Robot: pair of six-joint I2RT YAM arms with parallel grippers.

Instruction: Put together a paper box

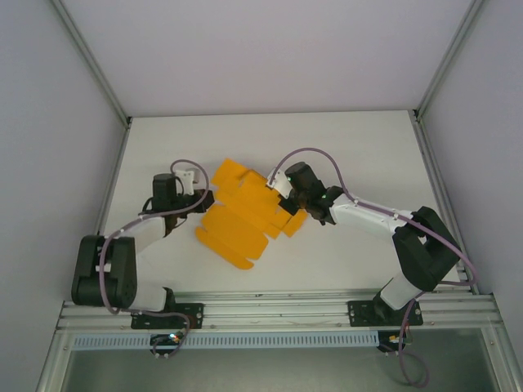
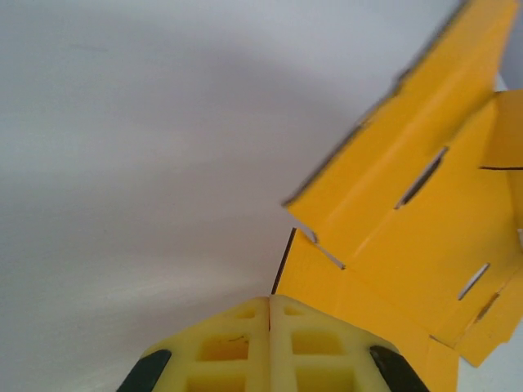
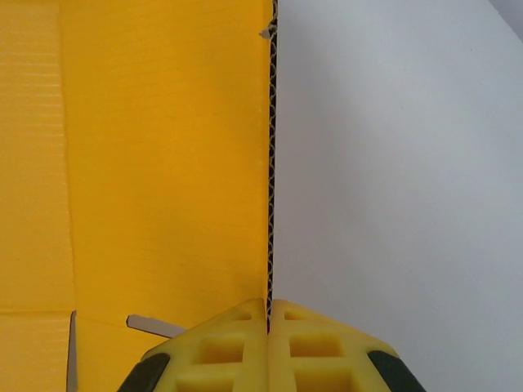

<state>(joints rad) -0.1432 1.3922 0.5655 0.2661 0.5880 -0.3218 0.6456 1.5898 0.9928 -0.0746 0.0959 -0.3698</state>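
Left hand (image 2: 270,304) and right hand (image 3: 268,305) pinch the paper box (image 1: 235,230) (left apparently) on table (image 1: 351,147).

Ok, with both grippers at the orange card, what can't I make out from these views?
1. Top external: where the left gripper and right gripper meet the paper box is too small to read, so which flaps they hold is unclear.
2. Left wrist: the box runs off the right and bottom edges, and its far flap is blurred.
3. Right wrist: the box is cut off left and top, and the pads hide how deep the card sits.
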